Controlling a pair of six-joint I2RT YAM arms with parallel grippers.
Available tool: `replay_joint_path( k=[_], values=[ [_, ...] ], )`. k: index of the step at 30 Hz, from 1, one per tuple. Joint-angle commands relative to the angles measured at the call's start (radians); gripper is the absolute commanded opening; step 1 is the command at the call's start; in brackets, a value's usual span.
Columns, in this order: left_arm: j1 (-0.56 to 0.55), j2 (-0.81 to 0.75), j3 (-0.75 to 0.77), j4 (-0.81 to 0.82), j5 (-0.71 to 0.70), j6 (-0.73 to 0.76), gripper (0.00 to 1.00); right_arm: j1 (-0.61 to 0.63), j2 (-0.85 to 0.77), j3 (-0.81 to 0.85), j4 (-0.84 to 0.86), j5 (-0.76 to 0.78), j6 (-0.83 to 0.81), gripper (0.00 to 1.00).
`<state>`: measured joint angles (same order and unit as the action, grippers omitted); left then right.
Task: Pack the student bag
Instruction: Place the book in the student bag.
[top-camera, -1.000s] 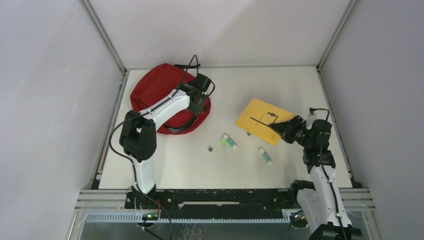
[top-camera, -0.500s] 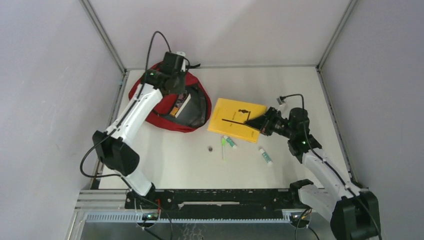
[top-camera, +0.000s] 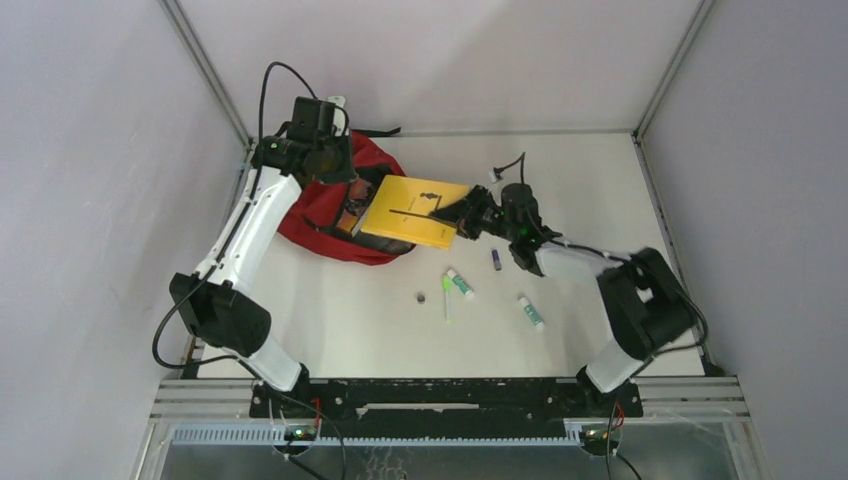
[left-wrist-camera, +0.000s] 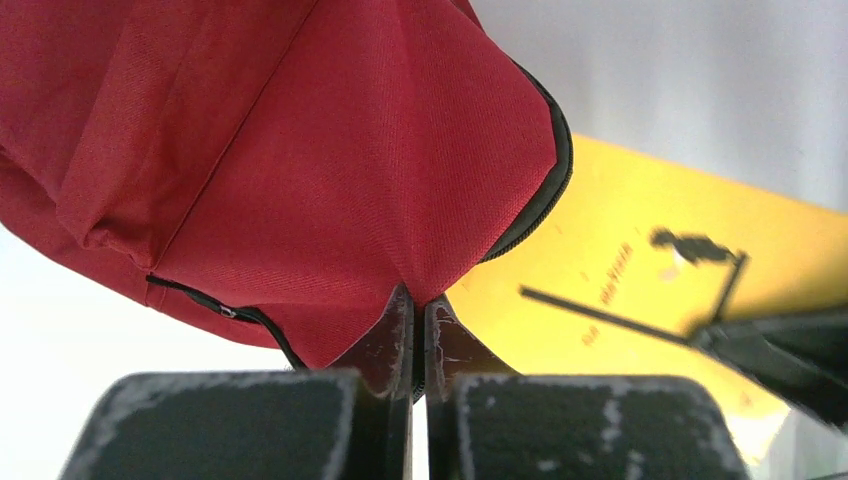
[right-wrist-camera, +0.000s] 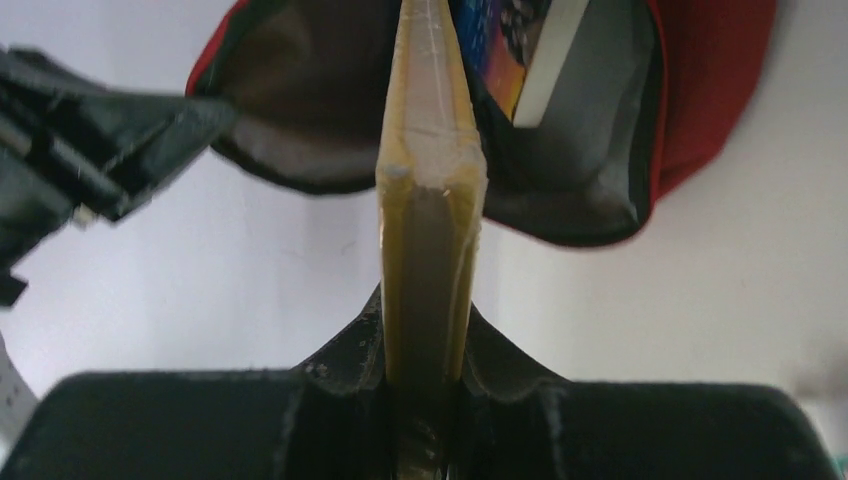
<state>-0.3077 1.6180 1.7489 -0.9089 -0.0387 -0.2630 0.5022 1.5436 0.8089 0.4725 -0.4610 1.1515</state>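
We see the student bag (top-camera: 325, 215), a soft red fabric backpack with black zip trim and grey lining, lying at the far left of the white table (top-camera: 590, 170) with its mouth open toward the right. The left gripper (top-camera: 338, 165) sits over the bag's far edge. In its wrist view, its fingers (left-wrist-camera: 390, 340) are pressed together on a fold of the red cloth, just beside the black zip, and the fabric is drawn up into a peak there. The right gripper (top-camera: 458, 216) reaches in from the right and holds a thin yellow book (top-camera: 415, 212) with a black line drawing on its cover. In the right wrist view the fingers stand narrowly apart, clamped on the near edge of the book, which points straight at the bag's opening. From above, the yellow book's far end overlaps the open mouth, but we cannot tell whether it is already inside or just over the rim. Inside the bag we make out a brightly printed book (right-wrist-camera: 497, 50) leaning against the grey lining. Loose on the table near the middle lie two green-and-white tubes (top-camera: 460, 283) (top-camera: 531, 312), a slim green stick (top-camera: 447, 298), a small dark round piece (top-camera: 421, 297) and a small dark blue item (top-camera: 495, 260), all well apart from the bag.
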Motion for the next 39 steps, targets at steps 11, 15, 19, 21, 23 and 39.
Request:
replay_joint_path(
  k=[11, 15, 19, 21, 23, 39],
  values=[
    [0.047, -0.117, -0.012, 0.018, 0.172, -0.043, 0.00, 0.124, 0.537, 0.596, 0.219, 0.098, 0.166, 0.00],
    [0.064, -0.136, -0.026, 0.018, 0.188, -0.039, 0.00, 0.167, 0.681, 0.803, 0.134, 0.138, 0.164, 0.00],
    [0.075, -0.132, -0.025, 0.005, 0.223, -0.066, 0.00, 0.201, 0.810, 1.040, -0.017, 0.207, 0.141, 0.00],
    [0.079, -0.120, -0.026, -0.007, 0.246, -0.074, 0.00, 0.213, 0.876, 1.161, -0.114, 0.222, 0.128, 0.08],
    [0.080, -0.127, -0.052, 0.011, 0.248, -0.085, 0.00, 0.226, 0.918, 1.250, -0.186, 0.231, 0.118, 0.37],
    [0.114, -0.174, -0.217, 0.126, 0.204, -0.152, 0.00, 0.226, 0.663, 0.971, -0.538, 0.243, -0.105, 1.00]
  ],
)
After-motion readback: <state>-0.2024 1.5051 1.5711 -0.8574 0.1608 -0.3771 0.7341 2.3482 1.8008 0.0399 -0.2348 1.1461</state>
